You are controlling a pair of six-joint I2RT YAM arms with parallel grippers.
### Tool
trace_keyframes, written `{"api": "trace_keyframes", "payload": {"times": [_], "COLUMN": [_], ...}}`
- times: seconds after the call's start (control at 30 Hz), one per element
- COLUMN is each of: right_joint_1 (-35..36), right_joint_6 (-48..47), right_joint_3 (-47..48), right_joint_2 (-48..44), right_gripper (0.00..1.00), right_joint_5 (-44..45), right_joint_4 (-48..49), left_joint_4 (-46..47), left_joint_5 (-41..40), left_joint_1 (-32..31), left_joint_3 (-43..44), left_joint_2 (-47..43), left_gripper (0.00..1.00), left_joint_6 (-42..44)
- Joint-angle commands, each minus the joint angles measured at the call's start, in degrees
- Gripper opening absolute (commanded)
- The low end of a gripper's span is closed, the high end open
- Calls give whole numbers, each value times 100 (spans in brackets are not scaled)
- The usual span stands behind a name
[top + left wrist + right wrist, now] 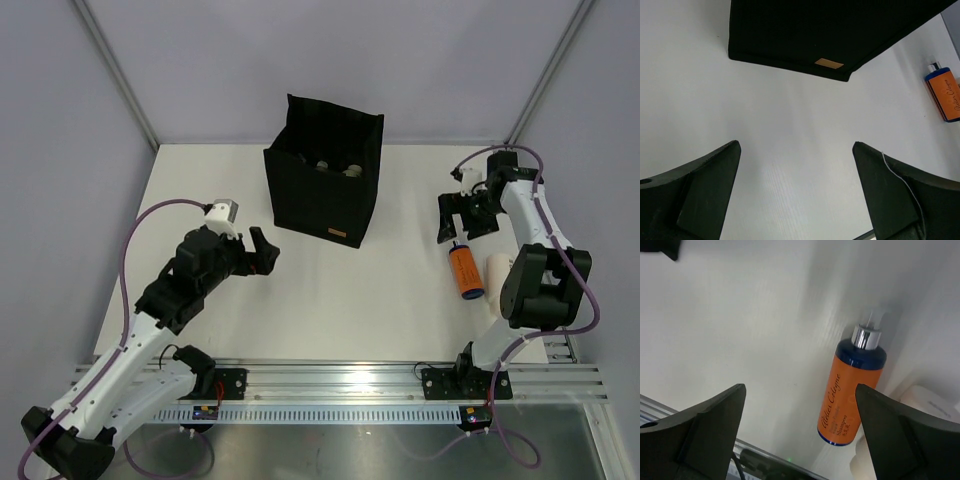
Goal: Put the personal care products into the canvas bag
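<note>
Legibly "Atelier Cologne" on orange bottle [850, 390]

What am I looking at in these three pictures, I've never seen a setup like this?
Two robot arms are bolted to a white table. One picture looks down from above; the other two come from cameras on each wrist, so the dark shapes at their lower edges are that arm's own fingers. The left gripper and right gripper are both open and hold nothing. A black boxy fabric bag stands mid-table with some bottles already inside. An orange bottle with a silver top lies on its side near the right arm, a white bottle beside it.
</note>
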Motion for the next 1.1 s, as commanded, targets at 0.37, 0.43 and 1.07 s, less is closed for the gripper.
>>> {"api": "trace_keyframes", "payload": {"times": [0.37,0.43,1.07], "right_joint_1": [93,93,93], "right_joint_6": [-614,-614,-842], "right_joint_3": [-998,-1007,-665], "right_joint_2": [480,594,1614], "right_gripper": [100,100,55], "right_joint_5": [2261,2349,1989], "right_joint_4": [462,533,498], "left_joint_4": [24,6,270], "left_joint_5": [-56,-64,-29], "left_joint_1": [-8,-8,-8], "left_joint_3": [-29,-55,-170], "left_joint_2": [-95,-147,10], "left_gripper": [99,99,99], "left_joint_6": [232,197,13]}}
